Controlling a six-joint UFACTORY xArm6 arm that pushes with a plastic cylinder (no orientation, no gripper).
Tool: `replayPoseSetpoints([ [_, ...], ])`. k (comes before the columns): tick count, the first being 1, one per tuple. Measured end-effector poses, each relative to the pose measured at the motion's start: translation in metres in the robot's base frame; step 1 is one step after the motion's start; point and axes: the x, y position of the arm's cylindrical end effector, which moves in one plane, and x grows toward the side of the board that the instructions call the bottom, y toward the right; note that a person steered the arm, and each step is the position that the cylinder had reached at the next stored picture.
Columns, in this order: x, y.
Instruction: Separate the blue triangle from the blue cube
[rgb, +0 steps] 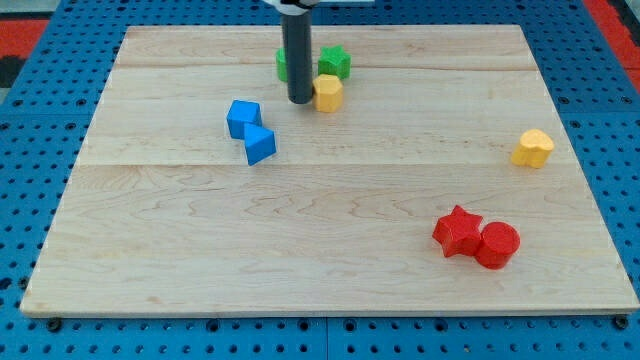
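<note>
On the board (330, 270), two blue, two yellow, two red blocks.

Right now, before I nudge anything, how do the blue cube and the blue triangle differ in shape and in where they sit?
The blue cube is boxy with a square top; the blue triangle is wedge-shaped, with a pointed corner. The blue cube lies toward the view's top and left; the blue triangle sits just below and right of it, nearer the view's bottom. The blue cube is closer to my tip. Both are the same blue and appear to touch.
</note>
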Motion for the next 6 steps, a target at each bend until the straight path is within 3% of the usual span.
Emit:
replayPoseSetpoints([
  [3,0.009,0.027],
  [4,-0.007,-0.023],
  [5,-0.028,-0.126],
  [6,0.006,-0.198],
])
